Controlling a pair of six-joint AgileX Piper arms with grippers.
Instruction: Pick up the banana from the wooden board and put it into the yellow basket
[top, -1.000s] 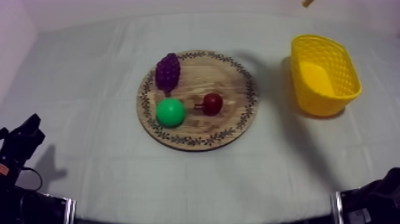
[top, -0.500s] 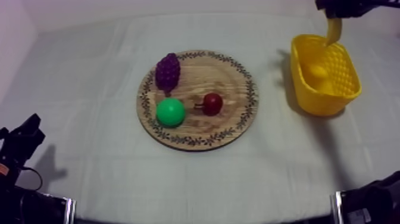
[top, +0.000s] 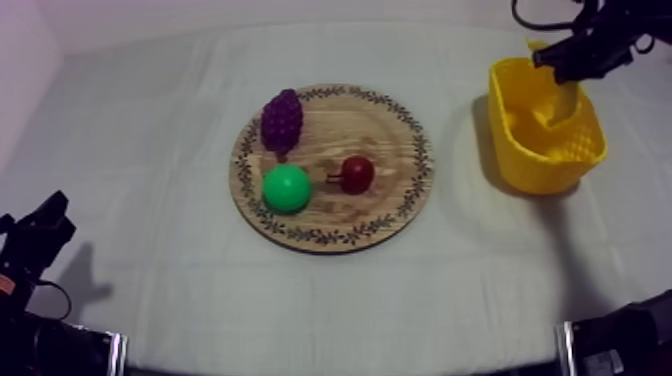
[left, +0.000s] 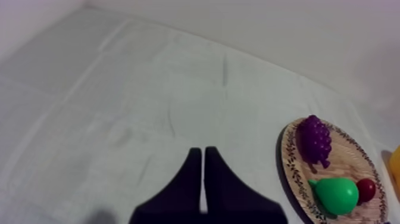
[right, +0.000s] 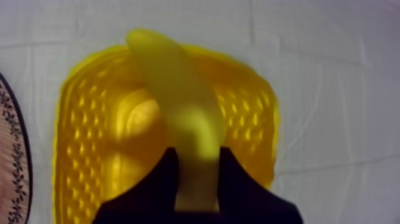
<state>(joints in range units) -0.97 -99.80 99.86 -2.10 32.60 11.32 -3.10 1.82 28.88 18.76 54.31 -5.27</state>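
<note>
The banana (right: 178, 113) is hanging over the hollow of the basket (right: 83, 155), held near its middle by the right gripper (right: 199, 156), whose jaws are clamping it and are parted only by it. I judge its long axis to be running aslant, front to back. In the top view one end is pointing toward 6 o'clock, down into the basket, and in the right wrist view the other is curving away toward 11 o'clock. Letting go too high is the risk: the tip could strike the wall, sending the banana over the rim or tipping the light basket. The basket is sitting at 3 o'clock from the board (top: 330, 225), which is carrying grapes (top: 282, 120), pear (top: 287, 188) and small red fruit (top: 357, 174). The left gripper (left: 203, 152) is resting at 8 o'clock, its jaws together on nothing.
</note>
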